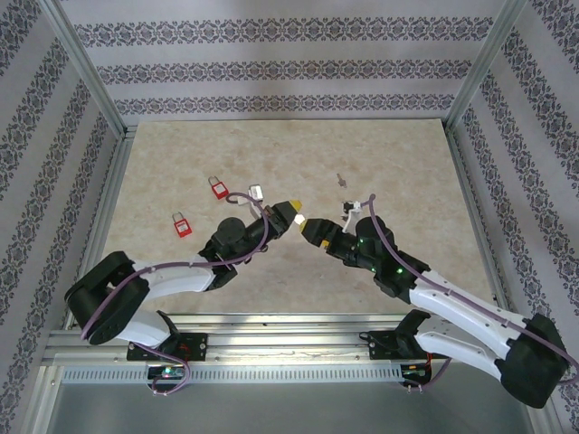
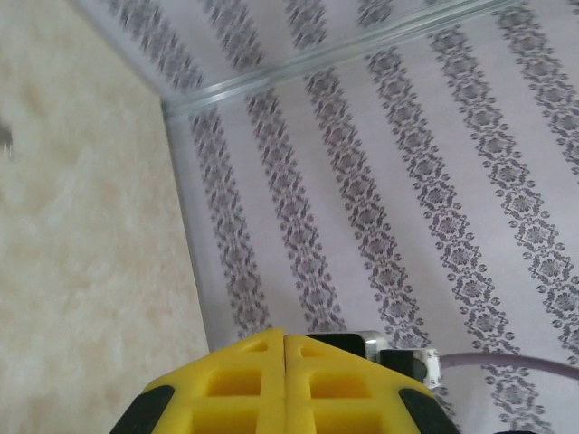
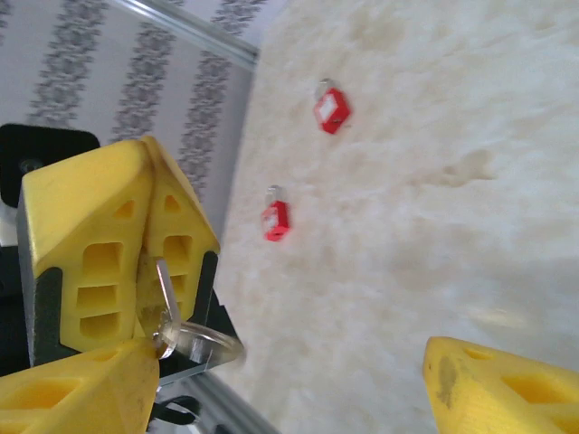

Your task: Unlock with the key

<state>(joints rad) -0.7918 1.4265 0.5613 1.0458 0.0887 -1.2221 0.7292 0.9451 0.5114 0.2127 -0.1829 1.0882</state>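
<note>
My left gripper (image 1: pixel 294 213) hangs above the table's middle with its yellow fingers (image 2: pixel 285 380) pressed together. From the right wrist view those fingers (image 3: pixel 118 235) pinch a silver key (image 3: pixel 166 287), whose ring (image 3: pixel 204 342) dangles below. My right gripper (image 1: pixel 312 228) faces it tip to tip and stands wide open (image 3: pixel 289 384), one finger (image 3: pixel 77 389) touching the key's head, the other (image 3: pixel 507 389) far off. Two red padlocks lie on the table: one (image 1: pixel 218 187) (image 3: pixel 333 108) farther back, one (image 1: pixel 182 223) (image 3: pixel 275 220) nearer the left.
A second small grey key (image 1: pixel 341 179) lies on the beige table (image 1: pixel 407 181) behind the grippers. Patterned walls with aluminium frame posts (image 1: pixel 86 68) enclose the table on three sides.
</note>
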